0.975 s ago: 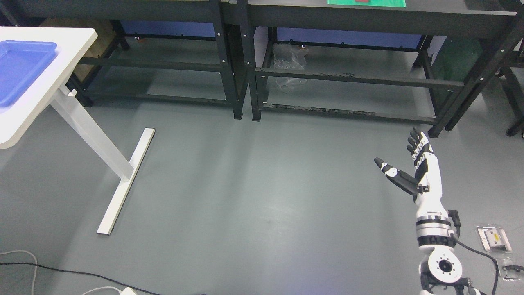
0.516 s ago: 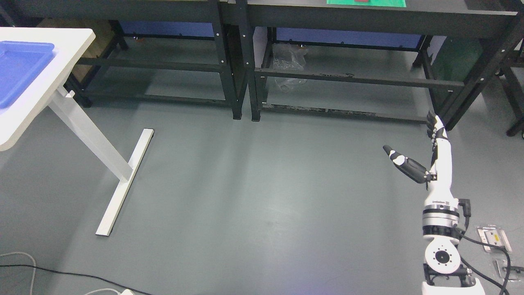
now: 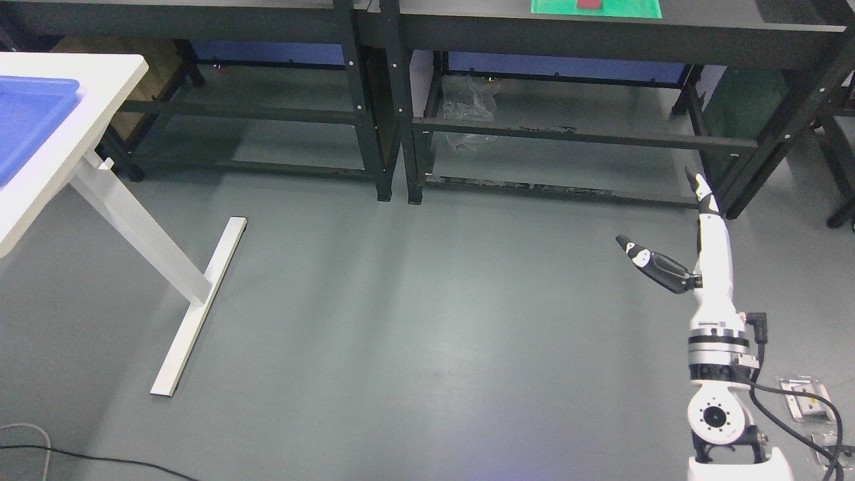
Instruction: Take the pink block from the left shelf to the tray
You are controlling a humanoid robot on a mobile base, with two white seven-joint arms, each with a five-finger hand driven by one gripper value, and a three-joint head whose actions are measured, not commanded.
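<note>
The right hand [image 3: 695, 250] is raised over bare floor, fingers straight and thumb splayed out to its left, holding nothing. Far ahead of it and a little to its left, at the top edge of the view, a green mat [image 3: 596, 7] lies on the black shelf [image 3: 601, 28], and on that mat sits a small reddish-pink shape that I take to be the pink block [image 3: 589, 4]; only its near edge shows, so its full form cannot be told. The blue tray [image 3: 30, 120] rests on a white table [image 3: 100, 100] well off to the hand's left, on the far side of the open floor. The left arm is out of view. The step in hand looks like the approach to the shelf, with the grasp not yet begun. To do it well, the hand probably needs to rise above the shelf top before moving forward, so the fingers clear the front rail rather than strike it. The thumb being spread already suits a pinch across the block, but the fingers should arrive over the mat first and only then close. Since the block is mostly cut off by the frame, bringing it fully into sight before reaching would be prudent.
</note>
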